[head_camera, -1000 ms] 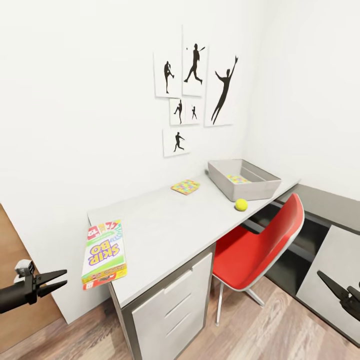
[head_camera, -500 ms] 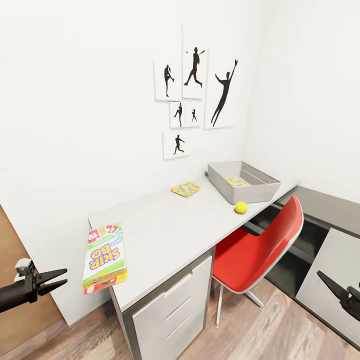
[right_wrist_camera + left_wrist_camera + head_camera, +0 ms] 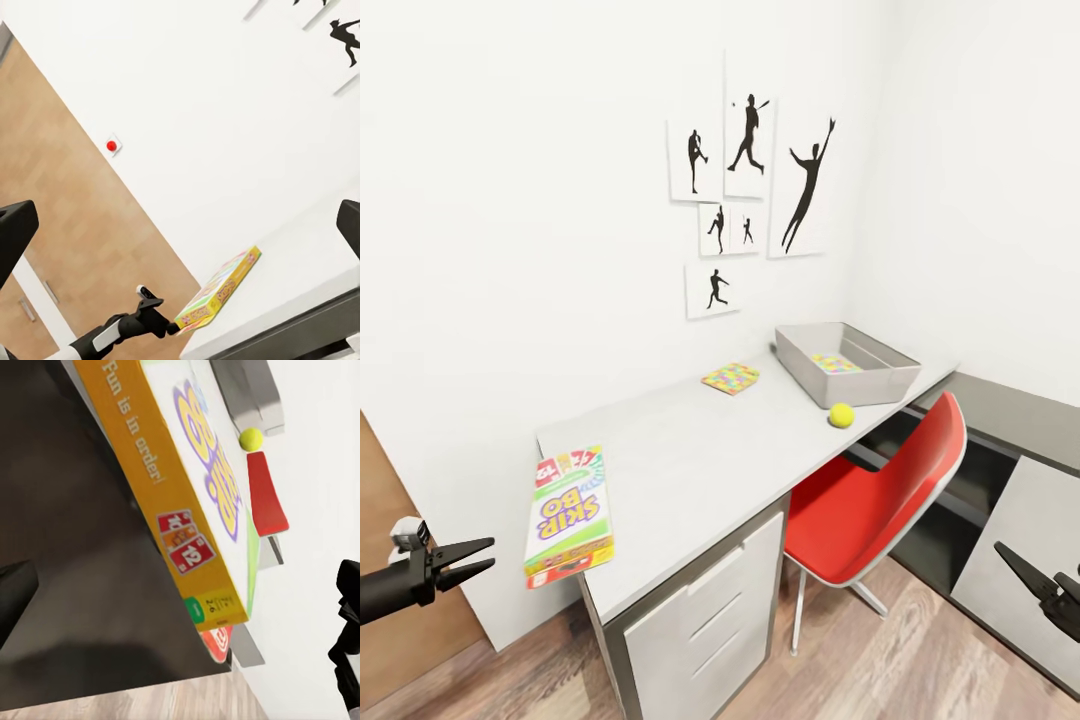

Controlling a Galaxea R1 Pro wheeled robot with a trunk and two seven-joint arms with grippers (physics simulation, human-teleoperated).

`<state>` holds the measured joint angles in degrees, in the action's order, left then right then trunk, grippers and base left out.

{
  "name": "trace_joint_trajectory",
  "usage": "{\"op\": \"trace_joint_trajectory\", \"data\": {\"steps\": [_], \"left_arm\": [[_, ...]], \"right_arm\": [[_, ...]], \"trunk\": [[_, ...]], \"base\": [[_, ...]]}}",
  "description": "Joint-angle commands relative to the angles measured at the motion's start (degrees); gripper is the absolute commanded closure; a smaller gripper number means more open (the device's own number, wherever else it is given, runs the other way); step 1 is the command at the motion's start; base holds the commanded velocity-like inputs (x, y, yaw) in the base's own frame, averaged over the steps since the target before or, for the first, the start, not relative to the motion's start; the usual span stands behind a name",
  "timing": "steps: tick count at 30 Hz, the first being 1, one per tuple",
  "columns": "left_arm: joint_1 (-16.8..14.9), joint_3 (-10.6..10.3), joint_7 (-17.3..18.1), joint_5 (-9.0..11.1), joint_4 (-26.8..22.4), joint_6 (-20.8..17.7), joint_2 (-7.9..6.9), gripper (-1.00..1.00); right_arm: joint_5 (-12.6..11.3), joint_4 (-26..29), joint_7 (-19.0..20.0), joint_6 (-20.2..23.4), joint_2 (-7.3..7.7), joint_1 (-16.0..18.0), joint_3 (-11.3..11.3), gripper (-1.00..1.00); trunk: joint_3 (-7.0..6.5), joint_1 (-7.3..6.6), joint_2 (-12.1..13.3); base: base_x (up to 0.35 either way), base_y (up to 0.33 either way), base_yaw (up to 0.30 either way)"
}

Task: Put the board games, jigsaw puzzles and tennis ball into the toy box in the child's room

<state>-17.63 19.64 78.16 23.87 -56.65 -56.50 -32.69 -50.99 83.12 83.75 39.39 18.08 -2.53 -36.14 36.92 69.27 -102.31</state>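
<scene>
Yellow-edged SKIP-BO box (image 3: 568, 514) is seen flat at the near corner of the table (image 3: 690, 450), overhanging the edge, just beside the left gripper (image 3: 472, 561), not touched. L arm is held level, fingers wide open, empty. Right gripper (image 3: 1028, 575) is low by the side cabinet (image 3: 1020, 500), fingers spread. Tennis ball (image 3: 842, 415) lies just beside the toy box (image 3: 847, 362); one jigsaw puzzle (image 3: 731, 377) on the table, another partly hidden inside the box.
</scene>
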Motion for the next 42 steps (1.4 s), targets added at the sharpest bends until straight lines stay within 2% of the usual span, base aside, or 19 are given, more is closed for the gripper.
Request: {"op": "trace_joint_trajectory", "data": {"steps": [1,27,36,42], "left_arm": [[-0.04,-0.02,0.07,0.12,0.01,-0.55,-0.01,-1.0],[-0.04,0.11,-0.11,-0.05,0.05,-0.59,-0.01,-1.0],[-0.04,0.06,-0.11,-0.05,0.05,-0.63,-0.01,-1.0],[-0.04,0.05,-0.11,-0.05,0.05,-0.63,-0.01,-1.0]], "right_arm": [[-0.25,0.03,0.01,0.6,0.02,-0.02,0.02,-1.0],[-0.25,0.03,0.01,0.6,0.02,-0.02,0.0,-1.0],[-0.24,0.03,0.01,0.61,0.02,-0.02,0.0,-1.0],[-0.25,0.03,0.01,0.61,0.02,-0.02,0.01,-1.0]], "trunk": [[0.05,0.0,-0.02],[0.05,0.0,-0.02],[1.66,1.97,-3.63],[1.84,2.19,-4.03]], "base": [[0.0,-0.073,0.0],[0.0,-0.043,0.0],[0.0,0.0,0.0],[0.0,0.0,0.0]]}}
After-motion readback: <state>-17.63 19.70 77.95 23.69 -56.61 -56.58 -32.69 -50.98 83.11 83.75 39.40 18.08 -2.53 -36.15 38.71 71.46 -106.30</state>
